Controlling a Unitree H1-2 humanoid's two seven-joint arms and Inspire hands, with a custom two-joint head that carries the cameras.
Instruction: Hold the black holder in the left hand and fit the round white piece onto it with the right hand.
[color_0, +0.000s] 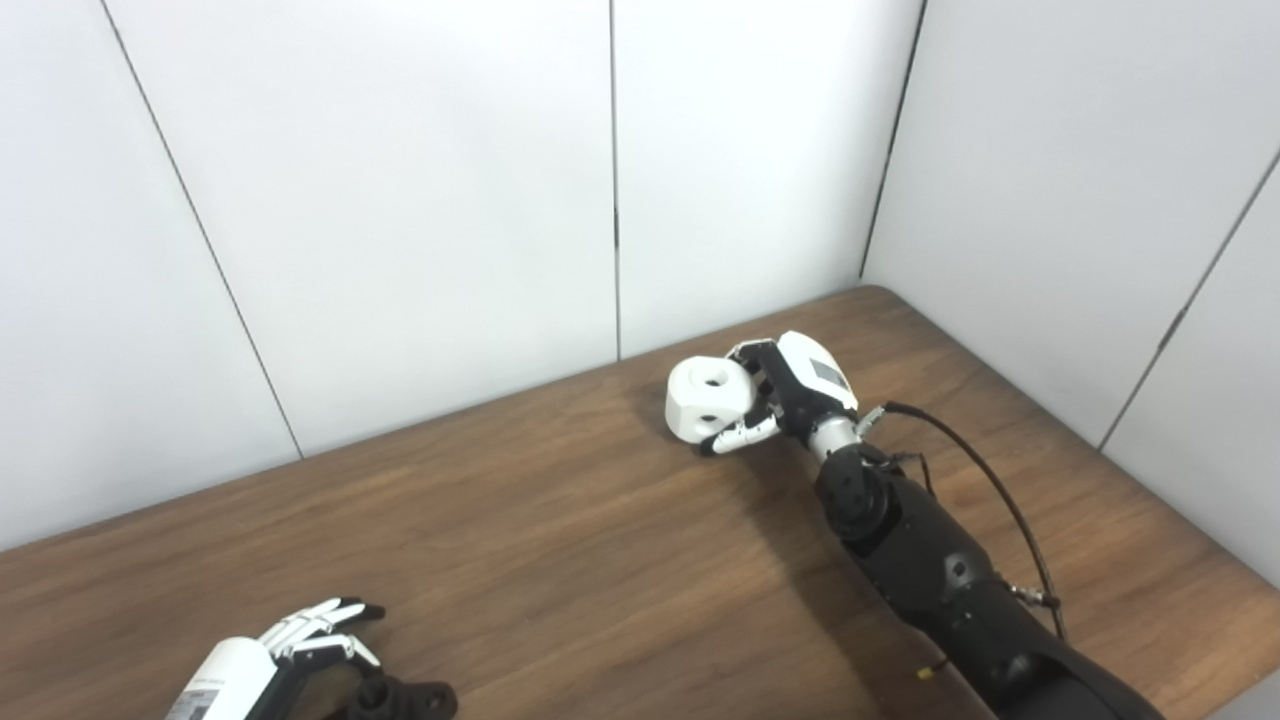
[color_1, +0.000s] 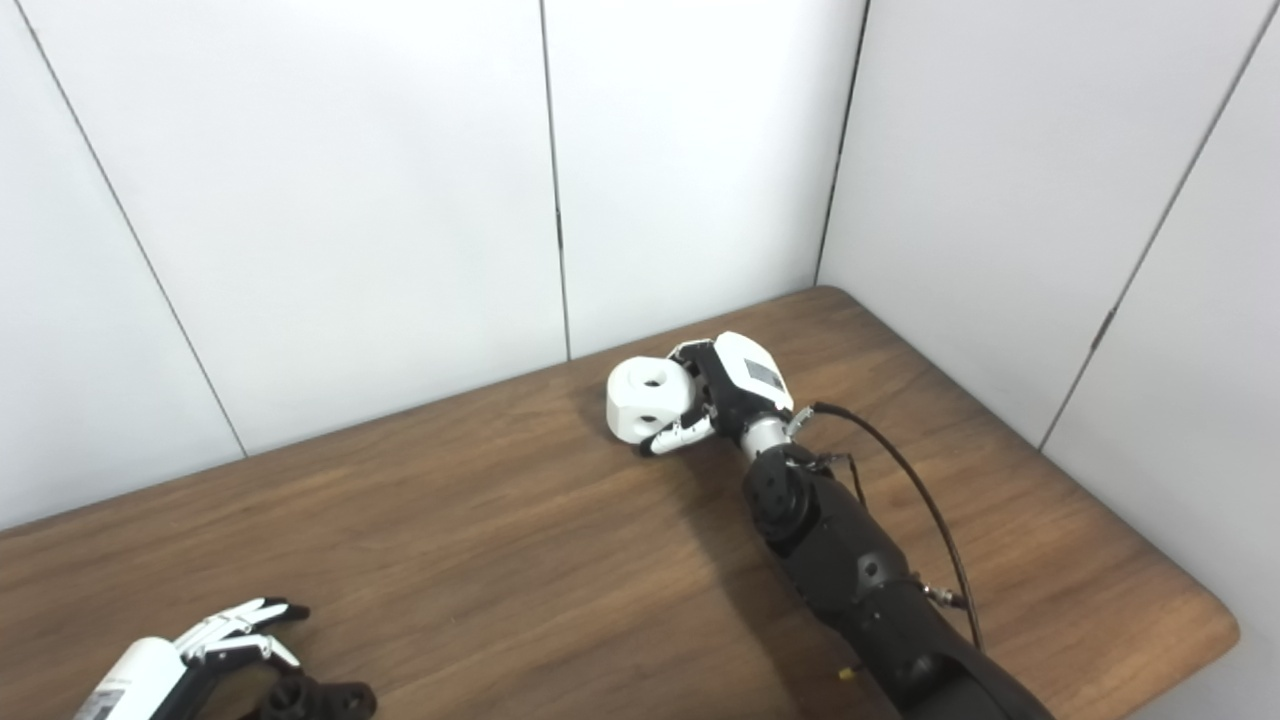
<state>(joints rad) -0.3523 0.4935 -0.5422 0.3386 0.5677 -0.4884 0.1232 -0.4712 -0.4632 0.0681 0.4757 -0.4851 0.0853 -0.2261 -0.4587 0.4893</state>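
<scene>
Reaching across the brown wood-grain desk toward its far edge, the right hand has its white and black fingers wrapped against the side of the round white plastic piece. That chunky piece has faceted sides, a round hole in its top face and a smaller dark hole in its side. It sits near the white panelled wall at the back of the desk, and whether its base touches the wood or is just lifted off it cannot be told. The thumb curls under the near side of the piece while the other fingers close behind it, so the hand is clamped on the piece. A thin black cable loops out from the wrist and runs along the black forearm.

At the near left corner, well apart from the white piece, the left hand lies low over the desk with its white fingers stretched forward and spread. The small black plastic holder lies just beside it on the wood, partly cut off by the lower edge of the view; the fingers are not closed around it.
</scene>
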